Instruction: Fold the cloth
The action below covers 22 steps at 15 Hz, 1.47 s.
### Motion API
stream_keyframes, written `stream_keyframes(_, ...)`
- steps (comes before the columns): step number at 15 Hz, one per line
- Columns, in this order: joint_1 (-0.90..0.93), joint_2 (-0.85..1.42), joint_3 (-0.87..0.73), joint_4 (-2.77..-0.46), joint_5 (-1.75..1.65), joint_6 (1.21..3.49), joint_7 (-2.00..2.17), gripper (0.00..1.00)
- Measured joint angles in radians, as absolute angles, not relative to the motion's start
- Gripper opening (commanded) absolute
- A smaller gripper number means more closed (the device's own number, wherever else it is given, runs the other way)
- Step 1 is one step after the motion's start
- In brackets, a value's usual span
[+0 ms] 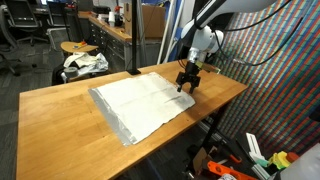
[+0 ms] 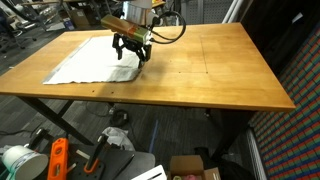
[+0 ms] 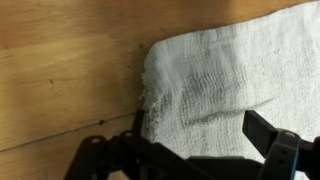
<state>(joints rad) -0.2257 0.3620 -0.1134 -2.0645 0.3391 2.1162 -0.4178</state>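
Spread wide, the gripper (image 1: 187, 80) hangs just over one corner of the cloth (image 1: 140, 100), its fingers straddling the ragged edge in the wrist view and gripping nothing. Folding looks not yet begun: the white, coarse-woven rectangle lies flat on the smooth wooden table (image 1: 60, 110), only slightly rumpled near that corner.

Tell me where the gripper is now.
In an exterior view the gripper is over a corner of the cloth, on the wooden table.

White arm (image 1: 207, 42), rounded links; black tool (image 1: 186, 88), angular dark fingers; black cables (image 2: 168, 32) at wrist.
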Motion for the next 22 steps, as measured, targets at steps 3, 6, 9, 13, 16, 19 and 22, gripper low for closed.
stream_keyframes(3, -0.231, 0.379, -0.105, -2.064, 0.349, 2.169, -0.418, 1.0)
stream_keyframes(6, -0.233, 0.4, -0.103, -2.064, 0.349, 2.212, -0.418, 1.0)
stream_keyframes(9, -0.233, 0.408, -0.102, -2.064, 0.338, 2.22, -0.418, 1.0)
stream_keyframes(13, -0.233, 0.409, -0.095, -2.066, 0.317, 2.215, -0.434, 1.0)
stream_keyframes(16, -0.233, 0.408, -0.089, -2.071, 0.315, 2.215, -0.456, 1.0)
stream_keyframes(19, -0.234, 0.405, -0.083, -2.079, 0.313, 2.215, -0.484, 0.88)
stream_keyframes(22, -0.235, 0.401, -0.082, -2.085, 0.302, 2.215, -0.509, 0.58)
